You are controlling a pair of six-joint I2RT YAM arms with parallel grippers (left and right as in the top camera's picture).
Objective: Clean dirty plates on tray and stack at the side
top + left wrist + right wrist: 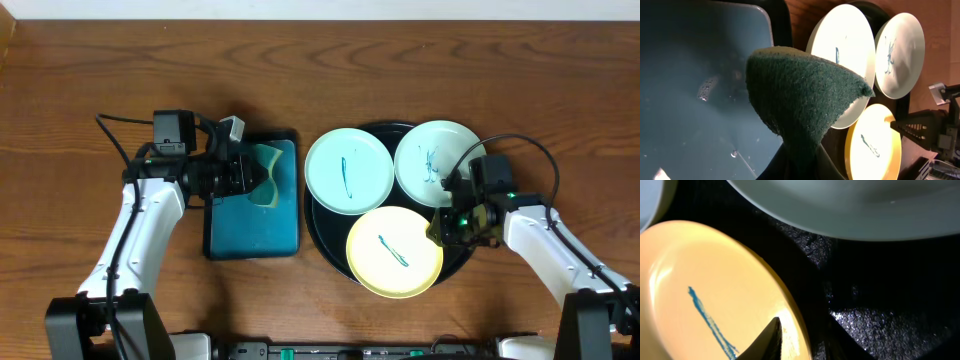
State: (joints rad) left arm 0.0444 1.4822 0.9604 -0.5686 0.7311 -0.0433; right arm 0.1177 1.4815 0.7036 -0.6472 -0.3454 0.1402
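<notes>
Three plates lie on the round black tray (318,232), each with a teal scribble. Two are mint: one at the left (348,170), one at the back right (437,163). The yellow plate (395,252) is at the front. My right gripper (440,228) is open at the yellow plate's right rim (790,305). One finger (765,340) is over the plate's inside and the other is outside, over the tray (880,280). My left gripper (262,178) is shut on a green sponge (800,90), held above the teal tray.
The rectangular teal tray (250,225) with a black rim sits left of the black tray, its bottom wet with droplets (705,87). Bare wood tabletop (560,100) surrounds both trays. The back right mint plate (840,205) lies close behind my right fingers.
</notes>
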